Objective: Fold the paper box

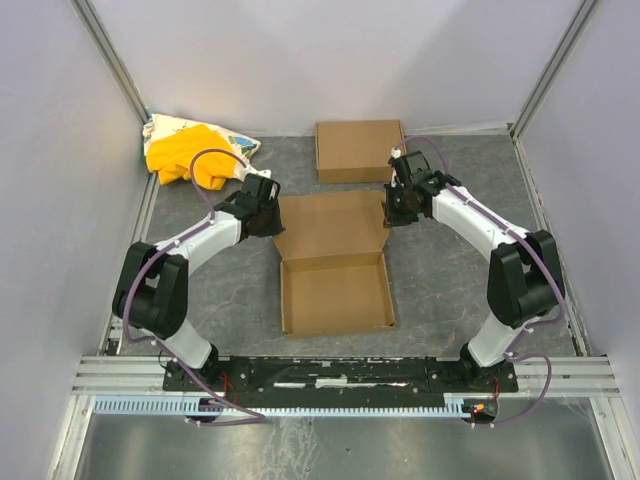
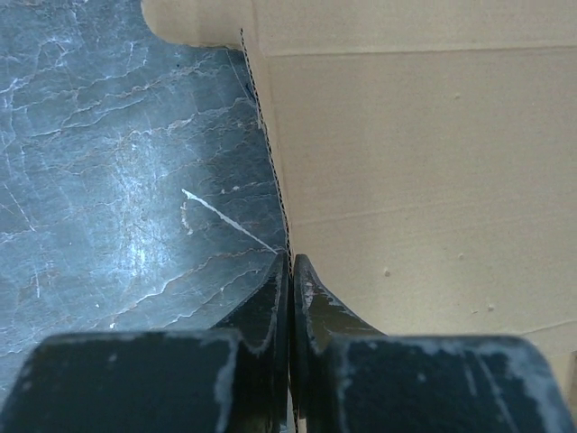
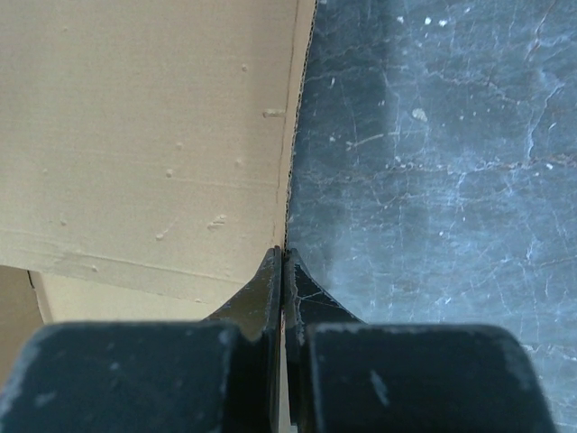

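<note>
The paper box (image 1: 335, 270) had its tray formed, lid unclosed; left gripper (image 2: 290, 269) and right gripper (image 3: 283, 262) each pinched a lid side edge

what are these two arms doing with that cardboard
Two robot arms are folding a paper box on the table. The tray part is already formed, with the lid open behind it. The left hand and right hand are each shut on a side edge of the lid.
</note>
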